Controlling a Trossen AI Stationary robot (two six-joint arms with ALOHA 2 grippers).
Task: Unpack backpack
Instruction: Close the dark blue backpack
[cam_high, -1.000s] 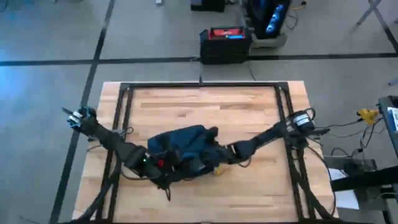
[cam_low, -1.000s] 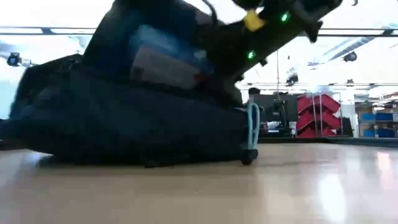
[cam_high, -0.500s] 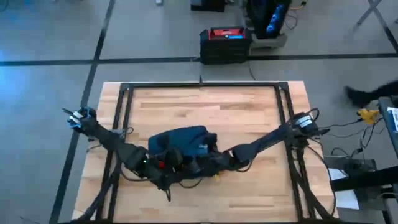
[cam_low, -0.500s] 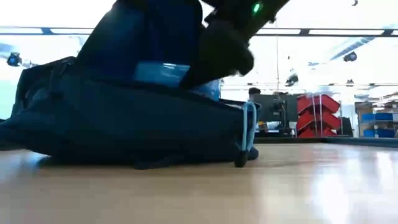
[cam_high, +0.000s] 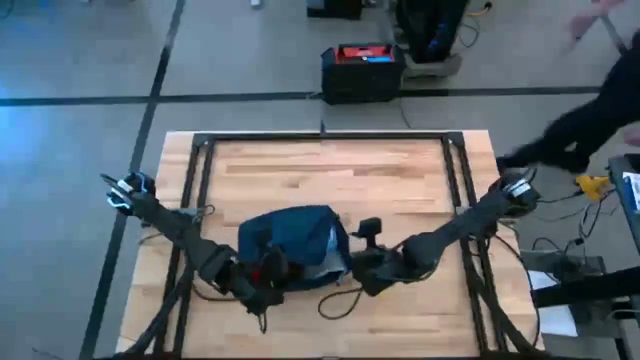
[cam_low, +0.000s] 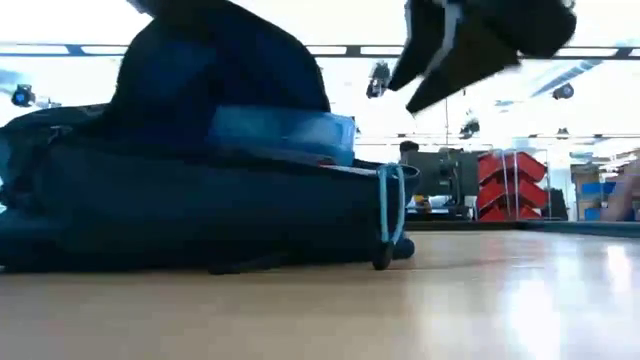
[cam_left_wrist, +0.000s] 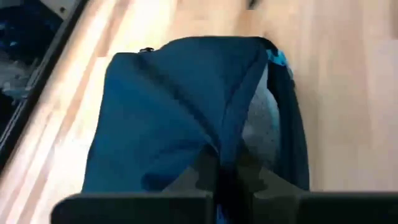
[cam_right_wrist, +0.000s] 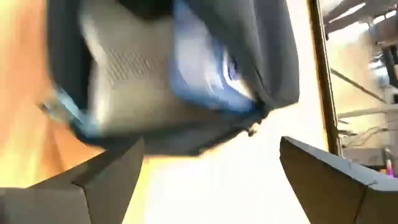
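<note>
The dark navy backpack (cam_high: 290, 240) lies on its side on the wooden table, its mouth toward the table's right edge. My left gripper (cam_left_wrist: 217, 171) is shut on its upper flap (cam_low: 225, 75) and holds it raised, so the mouth gapes. Inside show grey lining (cam_right_wrist: 118, 81) and a blue-white box (cam_low: 285, 132). My right gripper (cam_high: 365, 260) hangs open just outside the mouth, above the table, touching nothing (cam_low: 435, 65). My left gripper pinches a fold of the flap's navy fabric (cam_left_wrist: 219, 149) at the edge of the mouth between its two fingers. The fingers come from the table's near left side. The flap is drawn up taut into creases that run to the fingers, while the backpack's body stays on the table.
A thin light-blue loop (cam_low: 390, 215) hangs at the backpack's right end, and a dark cord (cam_high: 340, 300) curls from my right gripper above the table. A black frame (cam_high: 320, 140) runs round the tabletop. A person (cam_high: 590, 120) moves past the far right corner.
My right gripper has drawn back out of the backpack's mouth toward the table's right edge and risen. The blue-white box, raised a second ago, has sunk back into the mouth. The flap stays held up.
</note>
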